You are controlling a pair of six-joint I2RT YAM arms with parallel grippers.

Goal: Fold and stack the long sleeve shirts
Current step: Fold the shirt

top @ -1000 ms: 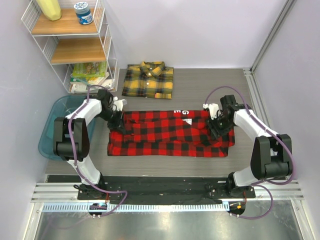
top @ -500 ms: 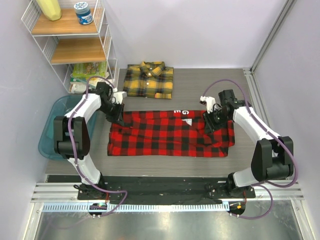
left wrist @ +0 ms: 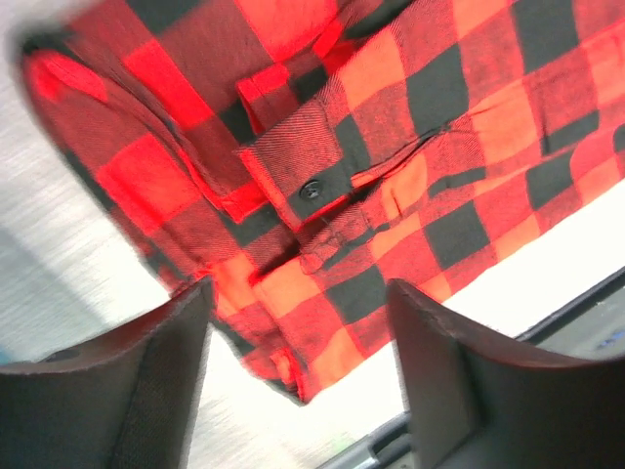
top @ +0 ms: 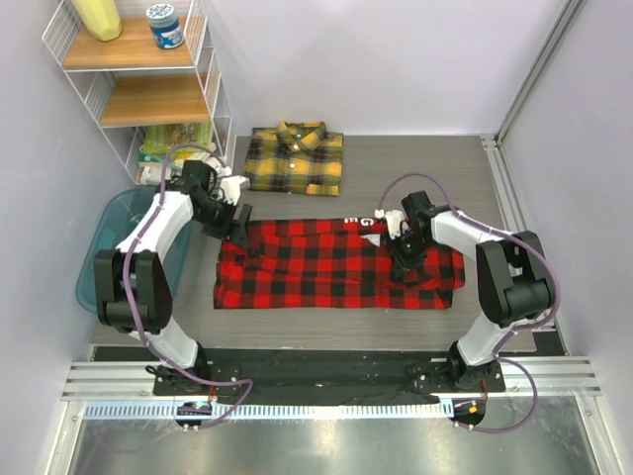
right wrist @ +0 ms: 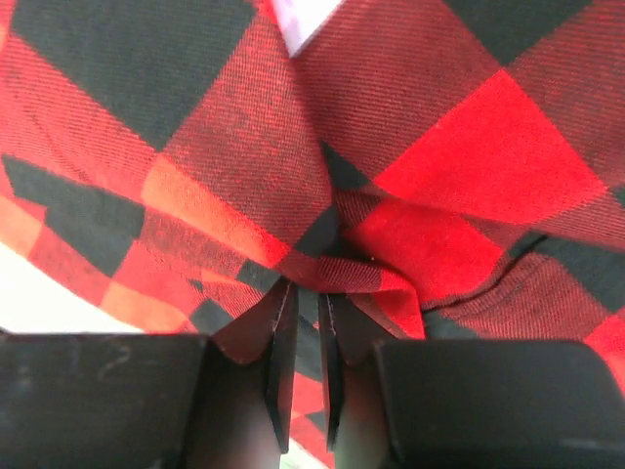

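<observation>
The red-and-black plaid shirt (top: 336,265) lies spread between the arms, with the folded yellow plaid shirt (top: 295,158) behind it. The right gripper (right wrist: 305,313) clamps a ridge of red cloth. The left gripper (left wrist: 298,322), jaws apart over the cuff (left wrist: 308,176), should pinch equally deep.

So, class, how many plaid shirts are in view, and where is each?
2. The yellow-and-black plaid shirt lies folded at the far side. The red-and-black plaid shirt is spread out nearer, in the middle. No others show.

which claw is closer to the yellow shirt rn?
Left. The left claw is open over the red shirt's far-left corner, just short of the yellow shirt. The right claw pinches red cloth farther away, near the right end.
</observation>
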